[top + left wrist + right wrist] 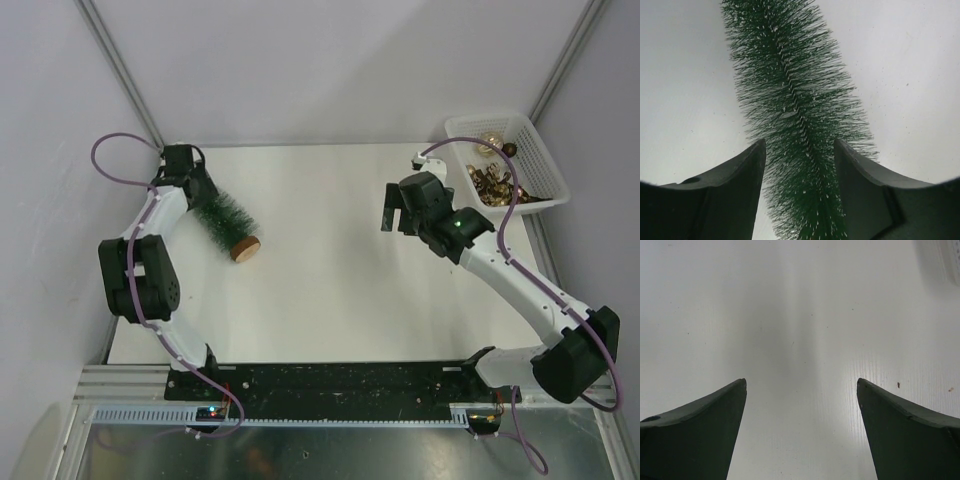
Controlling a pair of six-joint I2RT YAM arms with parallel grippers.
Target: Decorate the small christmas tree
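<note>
A slim, cone-shaped bottle-brush christmas tree (220, 222) with frosted dark green bristles lies on its side on the left part of a white table (330, 270). Its round tan wooden disc base (245, 248) points toward the near right. Its narrower end runs toward the far left corner, under the left gripper (188, 172).

In the left wrist view, the tree (800, 115) runs up the middle of the picture between the two dark fingers (740, 180). Its tip is farthest from the camera. The left gripper (800, 150) is closing on the tree. The bristles touch both fingers and look narrower where they pass between them than just beyond.

The right gripper (394, 214) is well apart from the tree, over the right half of the table. In the right wrist view its fingers (900, 420) stand wide apart, with only bare white tabletop between them. This gripper (801, 385) holds nothing.

A white plastic mesh basket (480, 122) sits in the far right corner of the table, just beyond the right gripper. It holds a heap of small gold ornaments (492, 182).
</note>
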